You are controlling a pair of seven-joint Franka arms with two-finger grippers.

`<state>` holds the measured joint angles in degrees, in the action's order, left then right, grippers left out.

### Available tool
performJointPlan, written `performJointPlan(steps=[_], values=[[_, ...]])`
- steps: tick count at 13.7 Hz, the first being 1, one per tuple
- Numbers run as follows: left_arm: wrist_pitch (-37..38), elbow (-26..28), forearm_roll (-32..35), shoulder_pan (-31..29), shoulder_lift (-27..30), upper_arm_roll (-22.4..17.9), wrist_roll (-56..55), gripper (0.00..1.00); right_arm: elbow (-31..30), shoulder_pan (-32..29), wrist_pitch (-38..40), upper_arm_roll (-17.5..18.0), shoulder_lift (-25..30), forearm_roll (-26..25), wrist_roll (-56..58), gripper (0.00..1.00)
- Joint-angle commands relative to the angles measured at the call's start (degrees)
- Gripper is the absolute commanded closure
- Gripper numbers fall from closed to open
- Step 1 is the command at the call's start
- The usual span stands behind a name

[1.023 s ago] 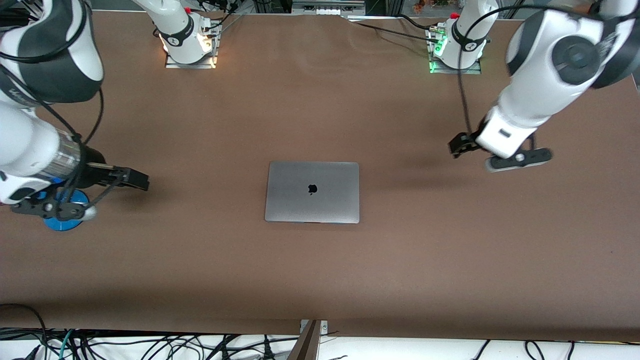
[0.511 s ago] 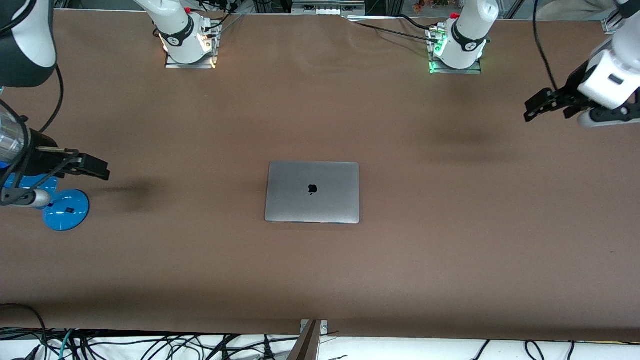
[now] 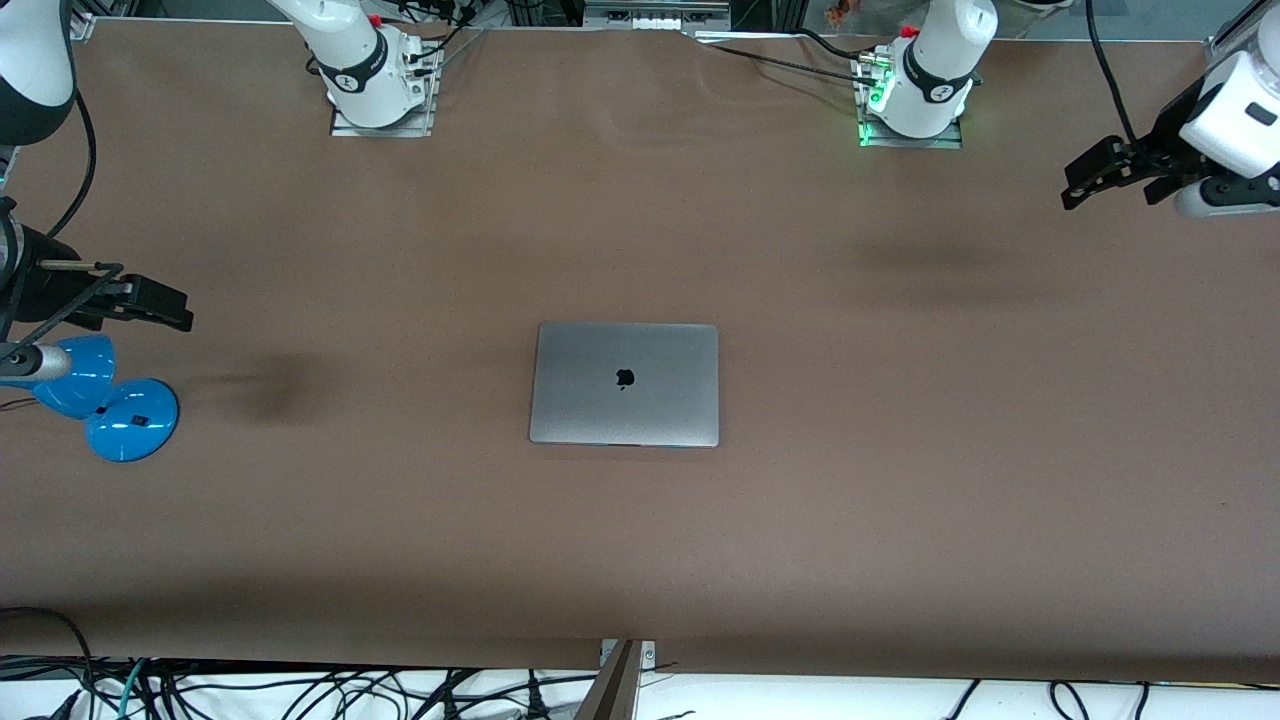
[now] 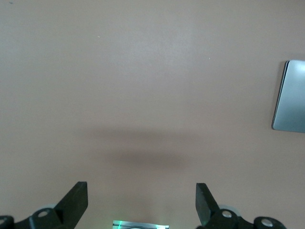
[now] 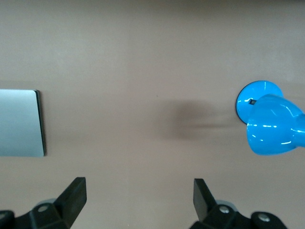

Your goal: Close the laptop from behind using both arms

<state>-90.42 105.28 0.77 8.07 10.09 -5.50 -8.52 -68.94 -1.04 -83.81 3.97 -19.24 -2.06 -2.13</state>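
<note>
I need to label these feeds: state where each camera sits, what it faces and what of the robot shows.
Front view: high across the table, facing both bases; closed laptop, left gripper, right gripper.
Left wrist view: looks down past its open fingers at the table.
Right wrist view: same, with blue lamp.
All share the laptop.

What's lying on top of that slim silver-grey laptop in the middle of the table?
Nothing rests on the slim silver-grey laptop: its shut lid shows only a black apple logo. The lid covers keyboard and screen. Both open grippers, left and right, hang over the table's ends.
</note>
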Motion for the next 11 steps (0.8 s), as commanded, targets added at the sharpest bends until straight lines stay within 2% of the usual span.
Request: performJointPlan(steps=[1, 4, 7, 11], values=[[1.13, -3.14, 2.03, -1.40, -3.32, 2.33, 0.96, 0.00, -5.14, -1.34, -1.00, 1.13, 3.24, 1.61, 0.99, 0.01], [1.13, -3.32, 1.43, -1.13, -3.85, 1.54, 0.09, 0.00, -5.59, -1.34, -0.83, 1.13, 3.16, 3.03, 0.90, 0.01], [1.13, -4.19, -1.10, 2.82, -4.11, -3.19, -1.75, 0.00, -6.03, -1.34, -0.39, 1.13, 3.24, 3.03, 0.99, 0.01], [1.30, -7.28, -3.23, 1.07, -6.05, -2.77, -1.32, 0.00, -5.50, -1.34, 1.55, 0.96, 2.89, 2.24, 0.99, 0.00]])
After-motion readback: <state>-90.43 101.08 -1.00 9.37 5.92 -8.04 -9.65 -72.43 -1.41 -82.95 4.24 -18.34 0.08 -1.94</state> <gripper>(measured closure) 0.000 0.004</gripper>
